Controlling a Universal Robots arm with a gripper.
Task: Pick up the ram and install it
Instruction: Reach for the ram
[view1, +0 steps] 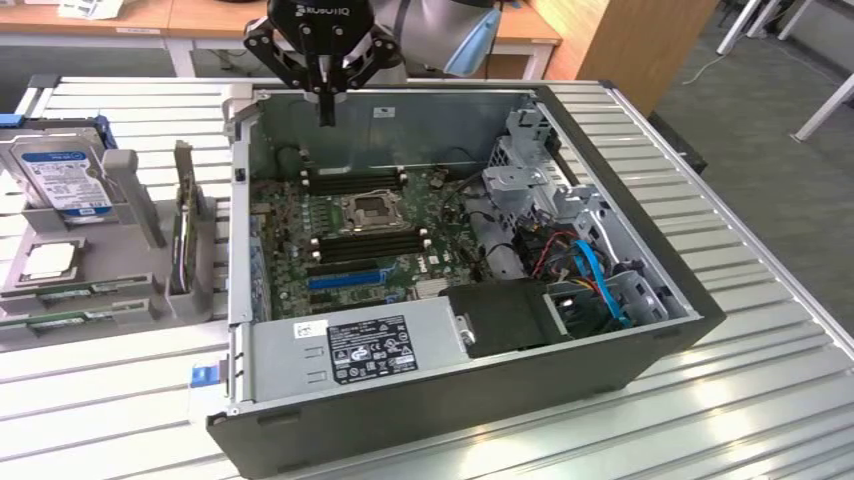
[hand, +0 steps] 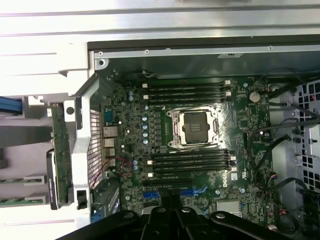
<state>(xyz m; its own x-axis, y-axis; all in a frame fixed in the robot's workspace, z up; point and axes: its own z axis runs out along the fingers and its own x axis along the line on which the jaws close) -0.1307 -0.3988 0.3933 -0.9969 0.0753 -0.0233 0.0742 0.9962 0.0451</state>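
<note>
A: Far along?

B: Hardly begun, by the look of it; no lifting done, no seating done; both the pick and the install left to do.

A: Where to find the ram (view1: 74, 322)?

B: Outside the case (view1: 467, 400), lying in the grey holder (view1: 134, 190) on the exterior view's left; two green sticks there, side by side; cannot tell one from the other as the target.

A: And the gripper (view1: 324, 116)?

B: Hanging above the case's rear wall, well apart from the holder; fingers pressed together, gripping nothing.

A: Slots (view1: 350, 180)?

B: All bare; long black ones on both sides of the socket (view1: 368, 210); nothing green seated in any of them.

A: Room to move?

B: Plenty straight above the board (view1: 441, 265); open top, no lid; tighter toward the exterior view's right, with the drive cage (view1: 527, 185) and cables (view1: 594, 270) crowding in; closed off at the near end by the power supply (view1: 360, 345).

A: Edges to mind?

B: The case's side wall, rising between holder and board, higher than the sticks; an upright card (view1: 184, 225) in the holder, just beside that wall; a hard drive (view1: 60, 175) standing on the far side of the holder; no flat path from holder to slots, judging by that wall.
</note>
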